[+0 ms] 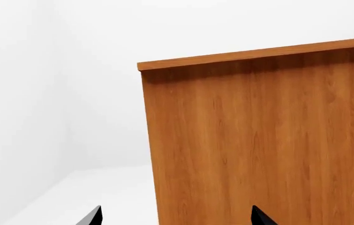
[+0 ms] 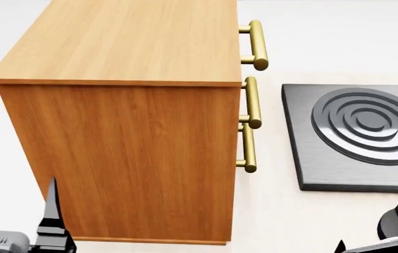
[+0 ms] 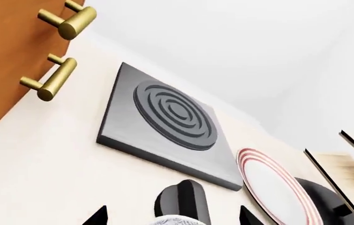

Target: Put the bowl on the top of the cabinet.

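Nearest the robot, the left tool (image 1: 175, 219) is hanging low beside the side panel of the tall orange-brown wood-grain cabinet (image 2: 135, 158). Its two black fingertips are standing well apart with nothing between them.

The right tool (image 3: 171, 216) is likewise showing its black fingertips spread wide. Between them, at the very edge of the right wrist view, a sliver of the white bowl with the fine grey leaf pattern (image 3: 178, 221) is showing. That places the bowl low down near this tool, not on the cabinet. Whether the fingers are touching it cannot be told from this sliver. A black rounded object (image 3: 183, 201), not identifiable, is sitting just beyond the bowl.

Farther out on the cream table (image 3: 51, 178), a flat white plate with red rings (image 3: 270, 187) is lying beside a dark grey square slab with raised concentric rings (image 2: 360, 137). The slab is lying near the cabinet's three brass bar handles (image 2: 251, 103). A pale light-wood rack (image 3: 352, 171) is standing past the plate.

Nothing is standing on the part of the cabinet's flat top that the head view shows. In my judgement the task is sitting at an early stage. A firm grasp, the lift and the placing on the top are all not yet done.
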